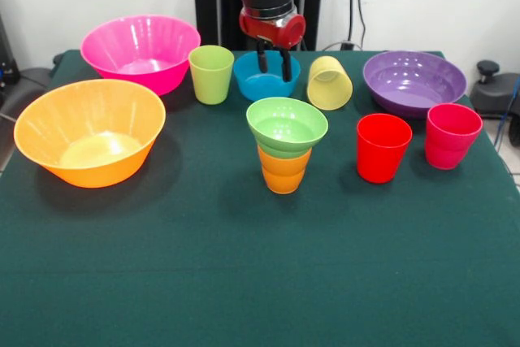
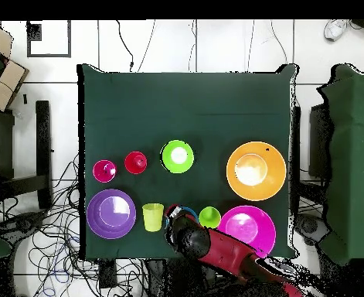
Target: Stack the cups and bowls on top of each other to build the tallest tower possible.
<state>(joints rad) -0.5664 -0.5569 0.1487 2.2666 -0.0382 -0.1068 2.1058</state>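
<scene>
At mid-table the small light green bowl [image 1: 287, 125] [image 2: 177, 155] sits on the orange ribbed cup [image 1: 283, 171]. Behind them is the small blue bowl [image 1: 265, 84] [image 2: 171, 211]. My gripper [image 1: 274, 71] [image 2: 178, 220] hangs over it, open, fingertips down at the bowl's front part; overhead, the arm hides most of this bowl. The lime green cup [image 1: 211, 74] [image 2: 209, 216] stands upright beside the blue bowl. On its other side the pale yellow cup [image 1: 329, 83] [image 2: 153, 217] lies tipped over. The red cup [image 1: 383, 147] [image 2: 135, 162] and pink-red cup [image 1: 452, 135] [image 2: 104, 170] stand upright.
The large orange bowl [image 1: 89, 131] [image 2: 256, 171] and large pink bowl [image 1: 140, 52] [image 2: 246, 228] sit on one side of the green table [image 1: 244, 282] [image 2: 185, 100], the purple bowl [image 1: 413, 81] [image 2: 111, 213] on the other. Cables lie on the floor around the table.
</scene>
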